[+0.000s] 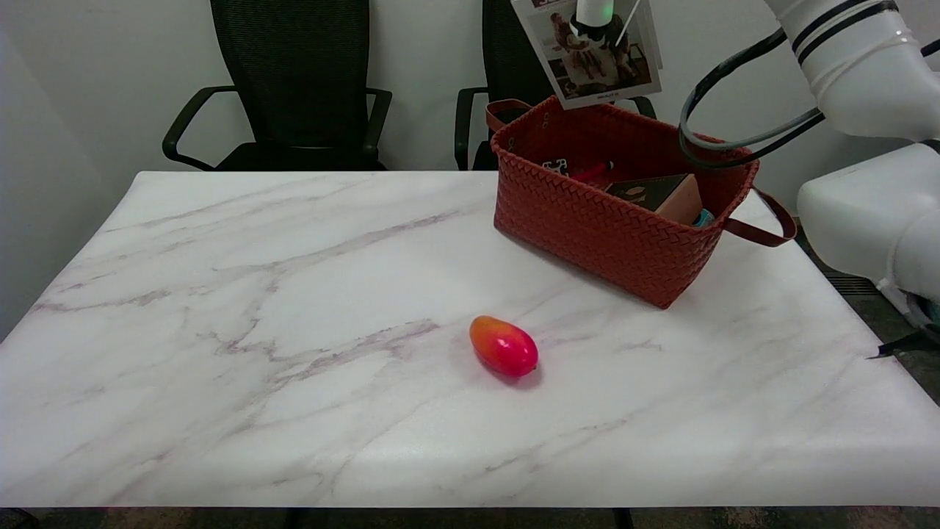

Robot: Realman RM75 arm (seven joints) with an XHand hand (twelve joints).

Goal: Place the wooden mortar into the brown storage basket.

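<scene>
The brown woven storage basket [602, 235] stands at the back right of the marble table [279, 279]. It holds a tan box [664, 195], a red pen-like item and other small things. I see no wooden mortar anywhere. My right arm [866, 213] rises along the right edge and leaves the picture at the top, so its hand is out of sight. A printed card [587, 66] with a white and green part above it hangs over the basket's far rim.
A red-orange mango [504, 345] lies on the table in front of the basket. Two black office chairs [294, 81] stand behind the far edge. A grey cable [723, 139] loops from the arm beside the basket's right end.
</scene>
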